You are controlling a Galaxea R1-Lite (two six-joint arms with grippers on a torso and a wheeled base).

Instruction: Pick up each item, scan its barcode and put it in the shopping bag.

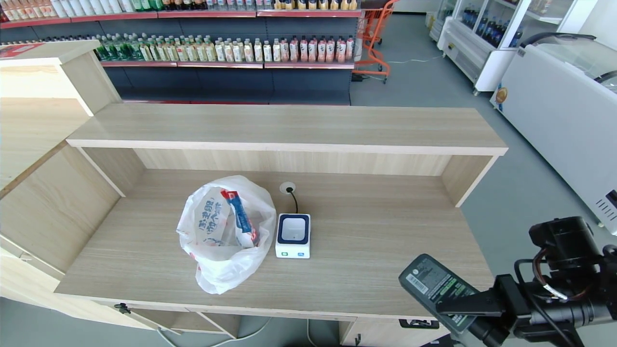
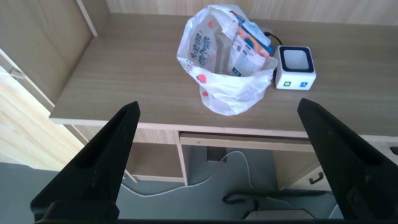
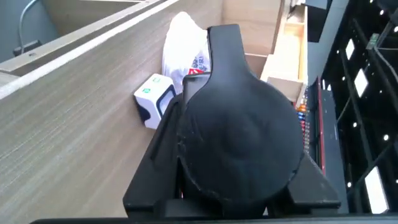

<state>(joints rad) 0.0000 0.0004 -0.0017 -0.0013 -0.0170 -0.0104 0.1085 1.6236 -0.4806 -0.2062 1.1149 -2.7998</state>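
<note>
Facing a shopping bag [image 1: 226, 231] sitting mid-worktop [image 1: 376, 231], packets inside, scanner [image 1: 293, 235] just beside it at 3 o'clock. Clamping the right gripper's [image 1: 475, 308] jaws on a dark pack [image 1: 431, 282] at 5 o'clock, off the worktop's corner, barcode upward. Hanging the left gripper's [image 2: 219, 112] jaws wide apart, empty, before the 6 o'clock edge.

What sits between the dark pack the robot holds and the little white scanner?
Nothing but bare counter between the pack and scanner, by the head view.
</note>
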